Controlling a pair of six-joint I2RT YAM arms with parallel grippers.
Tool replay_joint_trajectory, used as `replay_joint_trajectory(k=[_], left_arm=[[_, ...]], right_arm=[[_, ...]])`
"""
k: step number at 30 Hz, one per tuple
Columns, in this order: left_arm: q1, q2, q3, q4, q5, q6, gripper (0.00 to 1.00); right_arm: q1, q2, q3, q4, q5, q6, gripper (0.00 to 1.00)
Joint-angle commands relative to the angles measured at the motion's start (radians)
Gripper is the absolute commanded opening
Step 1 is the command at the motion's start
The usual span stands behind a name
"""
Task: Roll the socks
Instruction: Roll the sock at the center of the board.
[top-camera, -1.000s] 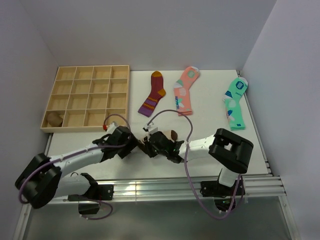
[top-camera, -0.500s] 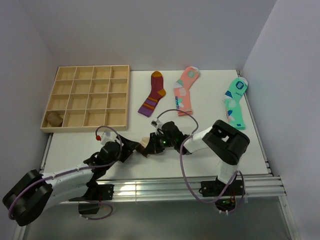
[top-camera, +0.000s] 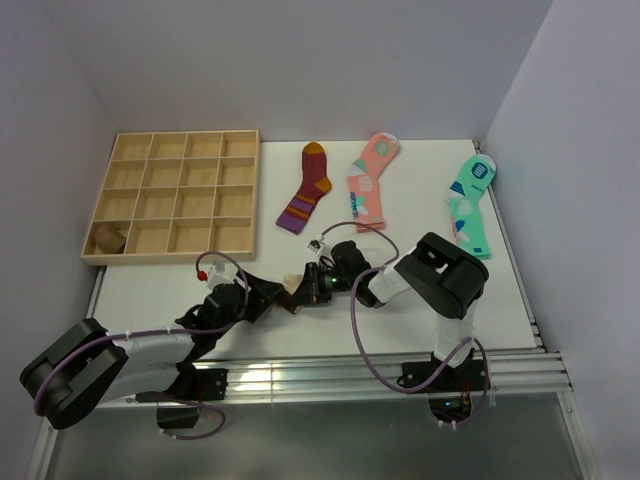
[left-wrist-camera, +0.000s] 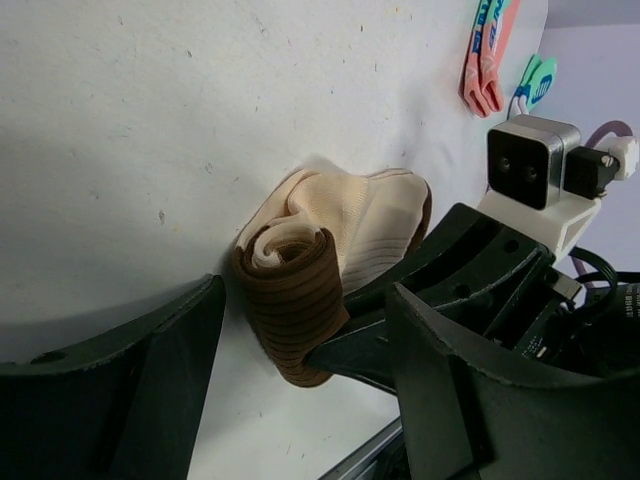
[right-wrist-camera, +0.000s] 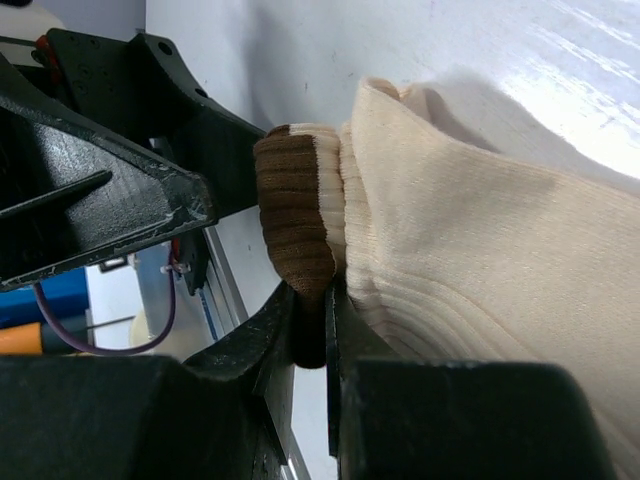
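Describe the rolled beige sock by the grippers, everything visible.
The sock roll is ribbed beige knit wound into a loose spiral, wrapped at one end by a dark brown ribbed band. It lies on the white table. The right gripper pinches the brown band; the open left gripper straddles the roll, contact unclear.

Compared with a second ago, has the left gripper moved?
Yes. The left gripper has turned, but its fingertips have stayed in about the same place.
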Motion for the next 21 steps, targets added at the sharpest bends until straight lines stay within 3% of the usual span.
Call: replay_joint_trajectory(k=[1,9,14,17,20,21], left_arm=[[-0.011,0.019,-0.032,-0.036,-0.004,-0.005,0.71],[-0.016,0.158,0.001,0.004,0.022,-0.004,0.69],[-0.016,0.194,0.020,-0.014,0.017,-0.013,0.57],[-0.014,0.197,0.027,-0.031,0.014,-0.013,0.49],[-0.014,0.198,0.039,-0.049,0.013,-0.008,0.32],[-0.014,0.200,0.050,-0.060,0.008,-0.004,0.22]], right_arm=[[-0.022,0.053,-0.039,0.022,-0.003,0.032,0.00],[-0.033,0.076,-0.046,0.066,-0.027,0.052,0.00],[-0.034,0.092,-0.044,0.071,-0.037,0.058,0.00],[-0.037,0.098,-0.044,0.075,-0.039,0.063,0.00],[-0.037,0.106,-0.043,0.083,-0.047,0.063,0.00],[-0.037,0.103,-0.041,0.080,-0.048,0.061,0.00]])
